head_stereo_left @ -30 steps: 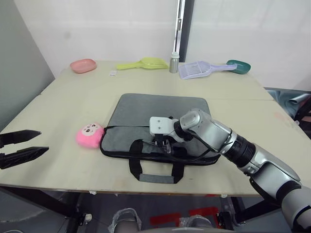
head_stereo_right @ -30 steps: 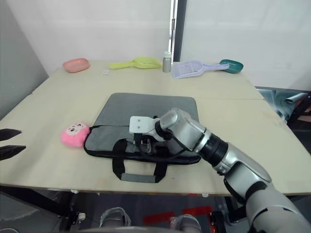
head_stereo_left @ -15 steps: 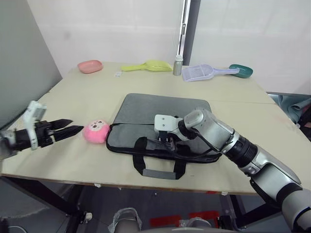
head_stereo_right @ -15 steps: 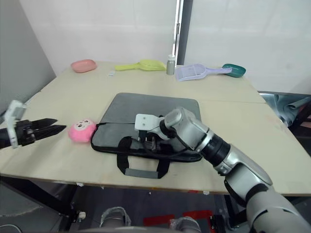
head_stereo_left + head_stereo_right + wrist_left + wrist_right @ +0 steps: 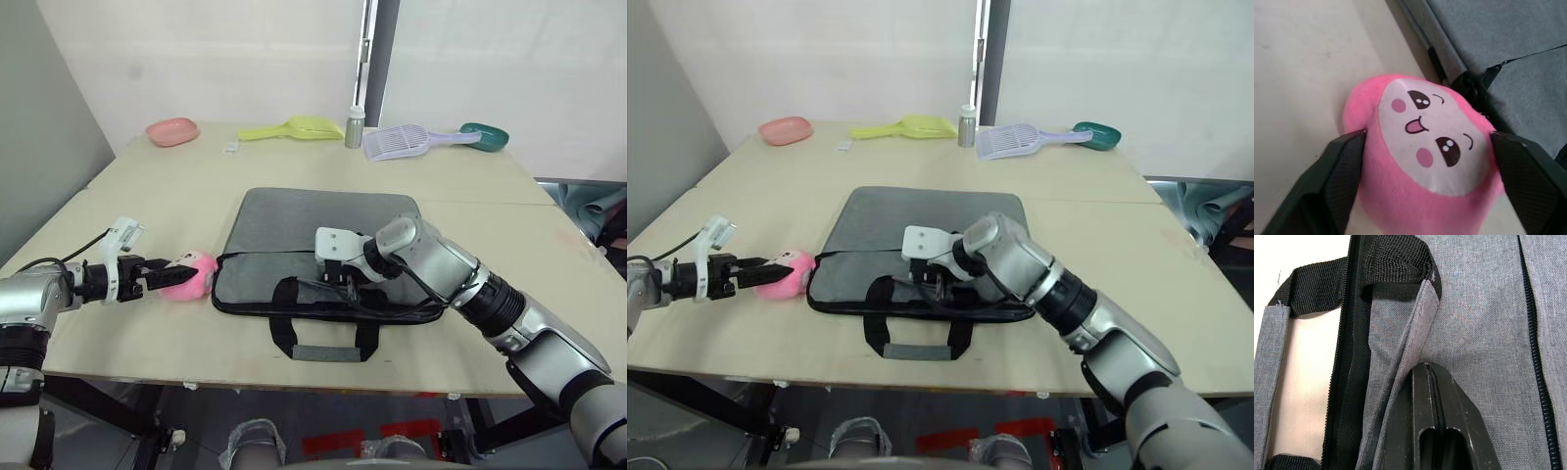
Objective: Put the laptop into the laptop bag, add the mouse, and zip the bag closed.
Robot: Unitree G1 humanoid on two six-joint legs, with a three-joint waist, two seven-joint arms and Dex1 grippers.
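— Resting where, the laptop bag (image 5: 323,250)?
— It lay flat mid-table (image 5: 147,196); the right claw (image 5: 1434,396), fingers pressed together, pinched a fold of its grey fabric near the handles.
— And the left claw (image 5: 168,278)?
— It was spread around the pink plush toy (image 5: 1425,161), just beside the bag's corner.

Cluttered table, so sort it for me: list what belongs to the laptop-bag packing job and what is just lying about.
Job: laptop bag; right end effector, shut on the laptop bag's fabric.

Lying about: pink plush toy between the left end effector's fingers; pink dish; yellow-green scoop; small bottle; lavender slotted scoop; teal dish.
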